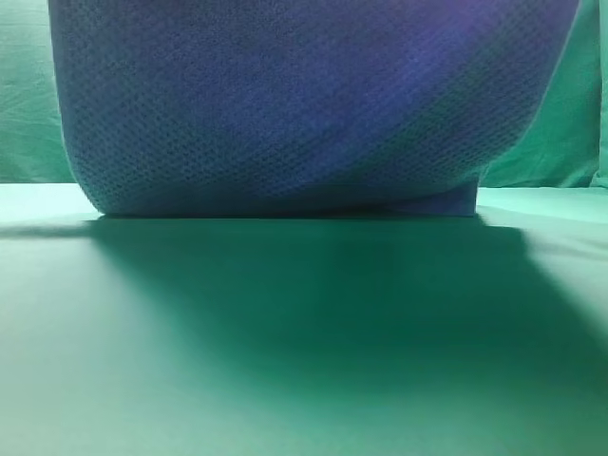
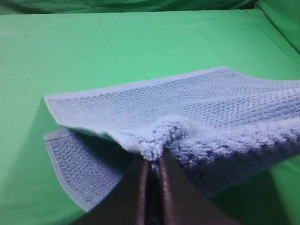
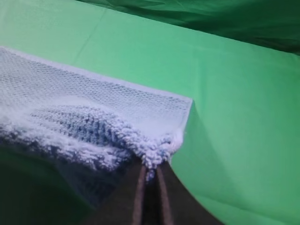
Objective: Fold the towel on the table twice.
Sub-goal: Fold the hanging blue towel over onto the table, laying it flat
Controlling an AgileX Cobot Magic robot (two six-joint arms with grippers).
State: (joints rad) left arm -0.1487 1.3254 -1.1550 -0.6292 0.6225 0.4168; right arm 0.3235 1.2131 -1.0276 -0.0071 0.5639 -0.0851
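The blue waffle-knit towel (image 1: 304, 104) hangs close before the exterior high camera and fills the top of that view; its lower edge rests on the green table (image 1: 304, 361). Neither gripper shows there. In the left wrist view my left gripper (image 2: 152, 164) is shut on the towel (image 2: 187, 112), pinching a bunched edge and holding it over a lower layer that hangs down. In the right wrist view my right gripper (image 3: 151, 168) is shut on the towel (image 3: 84, 117) near its corner, the cloth lifted above the table (image 3: 234, 93).
A wrinkled green cloth backdrop (image 1: 570, 133) stands behind the table. The raised towel casts a broad shadow (image 1: 332, 294) over the table's middle. Bare green surface (image 2: 93, 47) lies beyond the towel in both wrist views.
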